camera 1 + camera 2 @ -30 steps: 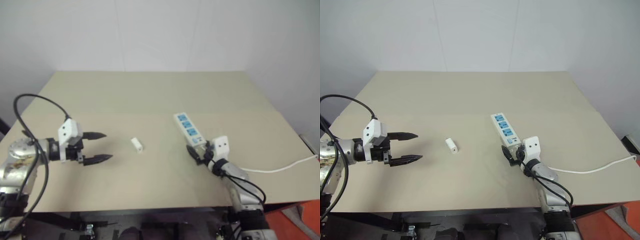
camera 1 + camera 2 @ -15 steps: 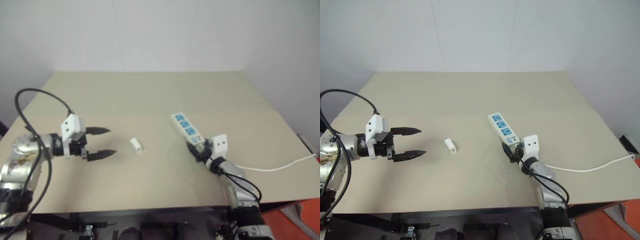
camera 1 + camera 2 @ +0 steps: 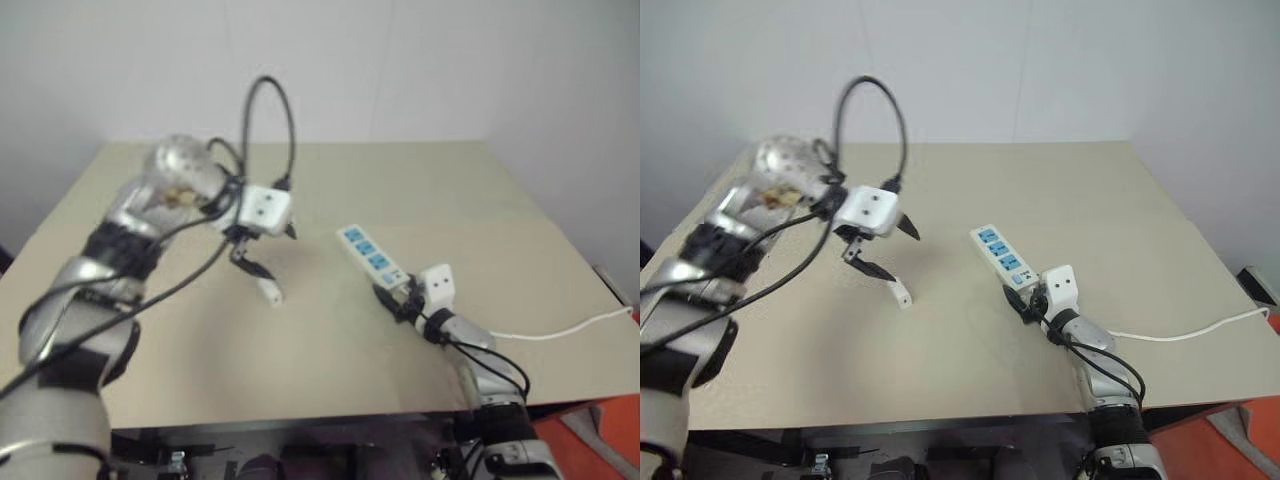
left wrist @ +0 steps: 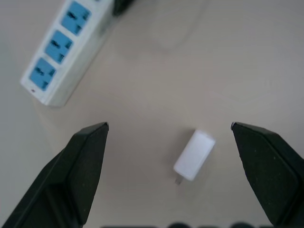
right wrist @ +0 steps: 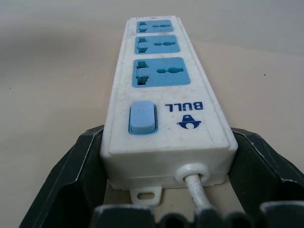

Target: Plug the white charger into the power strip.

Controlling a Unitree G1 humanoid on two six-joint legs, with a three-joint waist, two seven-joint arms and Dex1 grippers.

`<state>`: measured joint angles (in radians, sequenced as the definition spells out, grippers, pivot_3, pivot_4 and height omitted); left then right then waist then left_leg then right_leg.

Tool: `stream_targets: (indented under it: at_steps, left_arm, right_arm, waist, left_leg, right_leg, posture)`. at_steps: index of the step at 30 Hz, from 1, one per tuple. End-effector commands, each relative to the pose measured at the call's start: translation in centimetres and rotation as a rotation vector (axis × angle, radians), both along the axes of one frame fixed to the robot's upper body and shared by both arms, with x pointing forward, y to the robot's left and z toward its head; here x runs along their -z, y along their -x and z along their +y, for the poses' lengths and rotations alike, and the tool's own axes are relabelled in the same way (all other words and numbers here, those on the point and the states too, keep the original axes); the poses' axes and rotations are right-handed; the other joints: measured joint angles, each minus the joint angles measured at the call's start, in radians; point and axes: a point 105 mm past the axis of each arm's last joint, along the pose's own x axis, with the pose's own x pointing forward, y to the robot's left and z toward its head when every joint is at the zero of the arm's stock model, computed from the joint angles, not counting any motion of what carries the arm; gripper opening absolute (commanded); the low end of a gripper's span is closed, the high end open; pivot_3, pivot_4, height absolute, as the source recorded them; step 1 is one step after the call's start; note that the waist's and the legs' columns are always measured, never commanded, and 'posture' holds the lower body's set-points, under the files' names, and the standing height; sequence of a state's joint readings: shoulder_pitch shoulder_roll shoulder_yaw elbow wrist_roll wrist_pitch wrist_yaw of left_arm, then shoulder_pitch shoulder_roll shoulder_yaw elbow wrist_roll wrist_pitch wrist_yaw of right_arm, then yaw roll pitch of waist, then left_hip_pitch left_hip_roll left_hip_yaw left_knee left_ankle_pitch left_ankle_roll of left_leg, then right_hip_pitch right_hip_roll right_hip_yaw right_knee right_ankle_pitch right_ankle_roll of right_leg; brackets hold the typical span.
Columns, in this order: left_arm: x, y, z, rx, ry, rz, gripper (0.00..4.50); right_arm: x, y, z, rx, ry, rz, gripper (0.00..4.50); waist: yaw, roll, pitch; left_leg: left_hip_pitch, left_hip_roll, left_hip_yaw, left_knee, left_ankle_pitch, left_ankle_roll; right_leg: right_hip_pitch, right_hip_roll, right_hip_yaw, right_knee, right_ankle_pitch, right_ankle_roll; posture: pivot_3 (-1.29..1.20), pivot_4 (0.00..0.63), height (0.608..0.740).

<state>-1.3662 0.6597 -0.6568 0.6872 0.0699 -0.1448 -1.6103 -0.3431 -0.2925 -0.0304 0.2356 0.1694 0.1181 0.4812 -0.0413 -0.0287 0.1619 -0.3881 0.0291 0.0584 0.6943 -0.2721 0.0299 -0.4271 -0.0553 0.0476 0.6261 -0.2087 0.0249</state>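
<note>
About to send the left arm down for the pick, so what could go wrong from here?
1. The white charger lies flat and askew between the left gripper's open fingers; closing could knock it aside or pinch a corner.
2. The charger's prongs point along the table, so it needs turning before insertion.
3. The right gripper holds only the cord end of the power strip; pushing into the far sockets may pivot it.

1. "BULL", in blue capitals seen upside down, stands on the power strip at the end between the right pincer's fingers.
2. A small blue logo sits just beside the word, next to the blue switch.
</note>
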Motion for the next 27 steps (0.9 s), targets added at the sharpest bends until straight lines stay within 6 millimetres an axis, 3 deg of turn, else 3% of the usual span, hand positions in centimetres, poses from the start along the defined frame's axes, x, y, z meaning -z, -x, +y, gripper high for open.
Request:
stream_targets:
  at_steps: [1, 7, 27]
  left_arm:
    - [0.0, -0.9, -0.2, 0.053, -0.122, -0.034, 4.5]
    - [1.1, -0.2, -1.8, 0.232, -0.206, -0.025, 4.5]
    - [6.1, 0.5, -1.2, 0.482, -0.522, 0.01, 4.5]
  right_arm:
    - [0.0, 0.0, -0.9, 0.019, 0.016, 0.005, 3.41]
    - [0.2, 0.3, -0.9, 0.017, 0.009, 0.014, 3.41]
    - [0.5, 0.5, -0.7, 0.02, -0.008, 0.026, 3.41]
  waist:
    - [0.0, 0.0, 0.0]
    - [0.002, -0.001, 0.001]
    - [0.005, -0.002, 0.001]
  left_leg:
    - [-0.001, 0.0, 0.0, 0.0, 0.0, 0.0]
    - [-0.003, 0.0, 0.0, 0.001, 0.0, 0.0]
    - [-0.004, 0.0, -0.002, 0.002, 0.0, 0.0]
  right_leg:
    - [0.0, 0.0, 0.0, 0.0, 0.0, 0.0]
    - [-0.002, -0.001, 0.0, 0.0, 0.0, 0.001]
    - [-0.002, -0.001, 0.0, 0.0, 0.0, 0.001]
  posture:
    - [0.0, 0.15, 0.74]
    - [0.0, 0.15, 0.74]
    - [0.0, 0.15, 0.74]
